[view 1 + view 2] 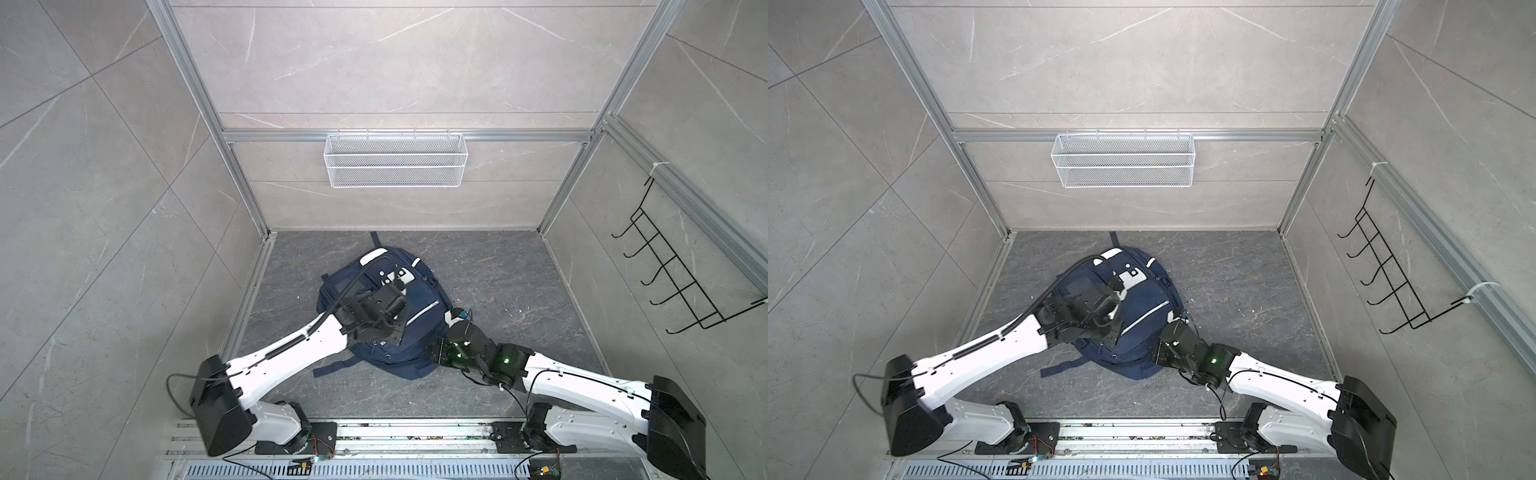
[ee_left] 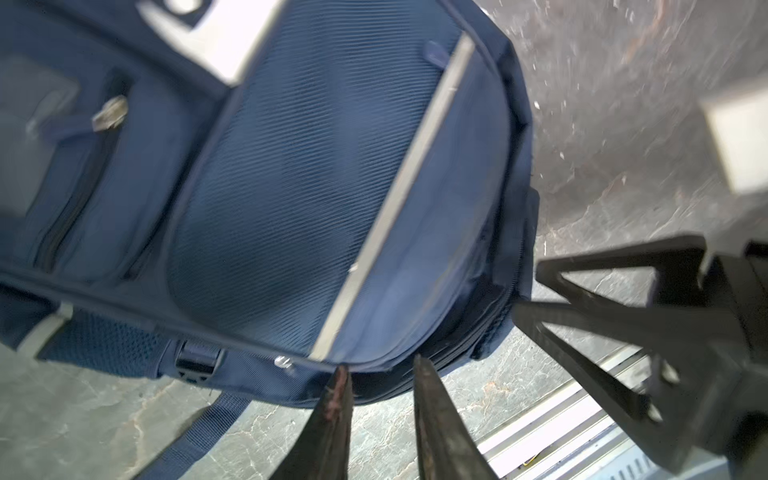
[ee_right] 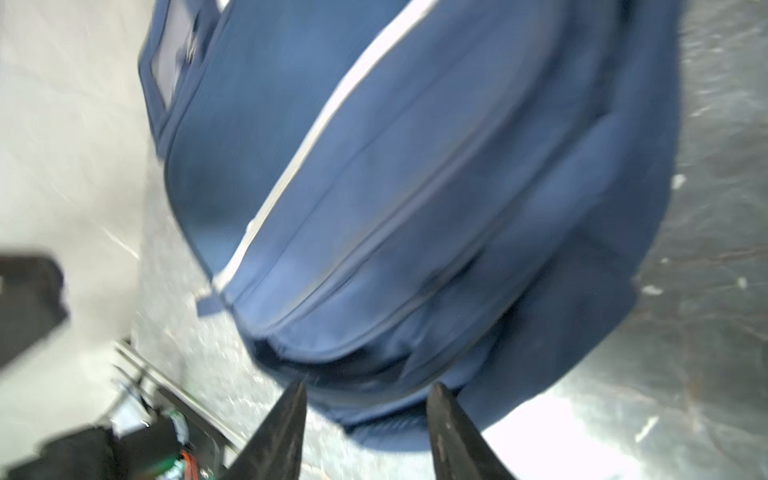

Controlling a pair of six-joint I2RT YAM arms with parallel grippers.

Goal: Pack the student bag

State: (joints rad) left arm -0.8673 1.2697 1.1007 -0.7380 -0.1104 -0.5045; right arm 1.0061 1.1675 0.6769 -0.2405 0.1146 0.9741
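Two arms reach in from the near rail toward the bag (image 1: 424,291), which lies flat in the middle of the table (image 1: 519,270). The left gripper (image 2: 380,365) hangs over the bag's near edge, jaws a little apart and holding nothing, tips just at the zip seam. The right gripper (image 3: 369,385) sits low at the near right corner, jaws wider; blur hides whether they pinch the fabric. No loose item shows, so the work appears to be on the zip. Next, one gripper must steady the cloth while one finds the pull. Beyond, a wire basket (image 1: 395,160) hangs on the back wall.
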